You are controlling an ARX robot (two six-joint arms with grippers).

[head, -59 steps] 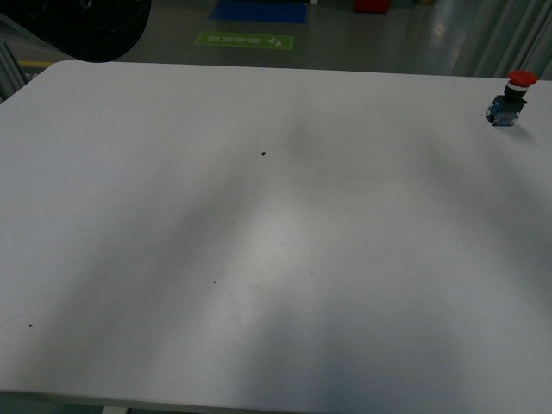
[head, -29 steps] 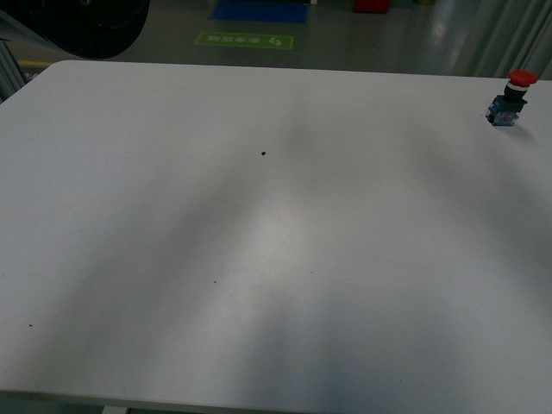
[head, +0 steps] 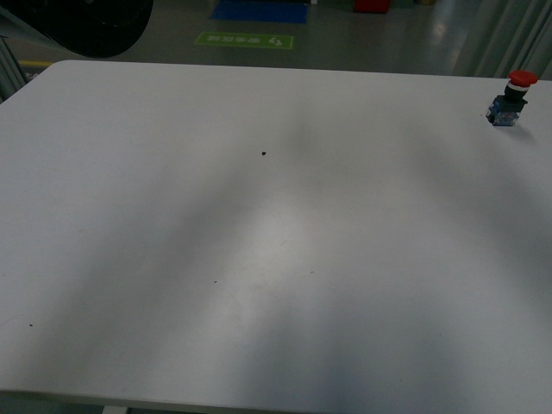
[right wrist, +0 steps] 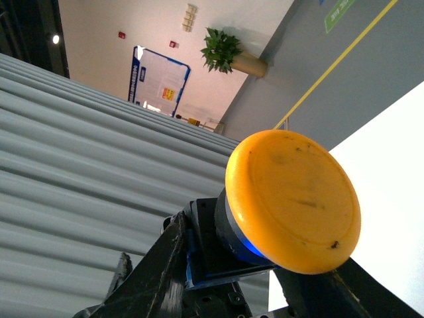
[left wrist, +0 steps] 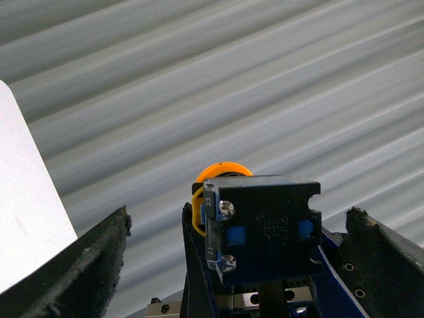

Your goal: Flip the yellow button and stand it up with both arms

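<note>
In the front view a dark round shape [head: 86,26] cuts into the upper left, above the bare white table [head: 276,259]. The grey floor beyond carries a green marking [head: 244,40], and a red-capped switch [head: 511,99] stands at the table's far right edge. The yellow button [left wrist: 262,228] is off the table, in the air before a ribbed grey wall [left wrist: 199,86]. It sits between the wide-spread fingers [left wrist: 86,265] of the left gripper [left wrist: 237,222], touching neither. The right gripper [right wrist: 242,258] clamps its contact block, cap toward that wrist camera.
</note>
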